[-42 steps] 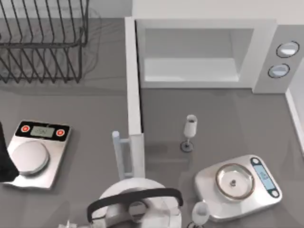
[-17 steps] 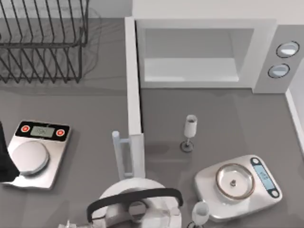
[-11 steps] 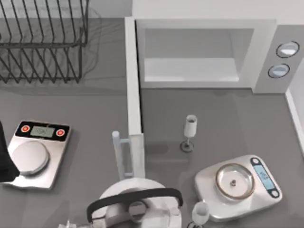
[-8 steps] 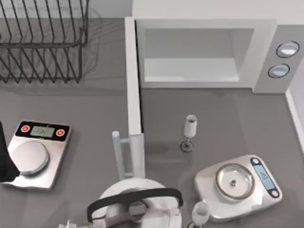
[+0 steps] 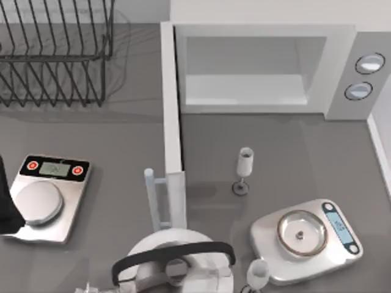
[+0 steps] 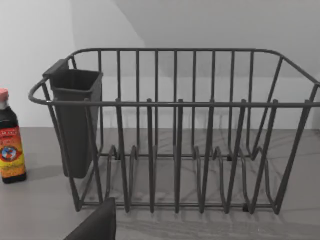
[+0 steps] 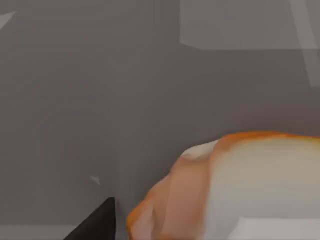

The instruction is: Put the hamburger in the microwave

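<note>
Right wrist view first: the hamburger looms close under the camera, a rounded bun, orange-brown along its top edge and pale cream down its side. A dark tip of the right gripper sits just beside it. We cannot tell whether that gripper is spread or pinching the bun, and we cannot tell where on the bench the bun is.

Over at 9 o'clock in the top view, the left arm is parked at the bench edge, just beside a silver kitchen scale. A dark tip of the left gripper faces the wire dish rack, which has a dark cutlery holder hung on its end and a sauce bottle beside it. Spread or closed, we cannot tell.

The microwave stands white and boxy between 12 and 1 o'clock, cavity wide open, two round dials on its side panel. Its door is swung out toward 6 o'clock, bar handle at the far end, walling off the left half of the bench from the cavity front.

Before the cavity, a small goblet stands upright near centre. A second scale lies at 5 o'clock with another glass just beside it. At 6 o'clock is a white round vessel with a black arched handle.
</note>
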Tool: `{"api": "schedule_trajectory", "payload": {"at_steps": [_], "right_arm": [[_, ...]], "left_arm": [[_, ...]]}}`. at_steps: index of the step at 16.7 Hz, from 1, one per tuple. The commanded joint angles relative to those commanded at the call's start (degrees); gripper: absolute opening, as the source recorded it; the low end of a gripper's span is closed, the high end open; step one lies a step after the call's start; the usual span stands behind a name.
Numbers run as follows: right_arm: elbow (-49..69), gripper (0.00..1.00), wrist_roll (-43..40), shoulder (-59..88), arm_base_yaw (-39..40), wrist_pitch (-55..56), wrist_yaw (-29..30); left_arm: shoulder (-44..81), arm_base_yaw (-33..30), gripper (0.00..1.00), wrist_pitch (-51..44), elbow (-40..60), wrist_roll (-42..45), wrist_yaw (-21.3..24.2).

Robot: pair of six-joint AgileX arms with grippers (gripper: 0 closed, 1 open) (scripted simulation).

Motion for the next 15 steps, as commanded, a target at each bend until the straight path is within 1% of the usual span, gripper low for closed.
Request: {"api": "schedule_trajectory", "payload": {"at_steps": [3, 15], "right_arm": [[0.00, 1.00, 0.00, 0.00, 0.00, 0.00, 0.00], [0.00, 0.10, 0.00, 0.00, 0.00, 0.00, 0.00]], "left_arm": [[0.00, 0.00, 1.00, 0.00, 0.00, 0.00, 0.00], [0.00, 0.00, 1.00, 0.00, 0.00, 0.00, 0.00]]}}
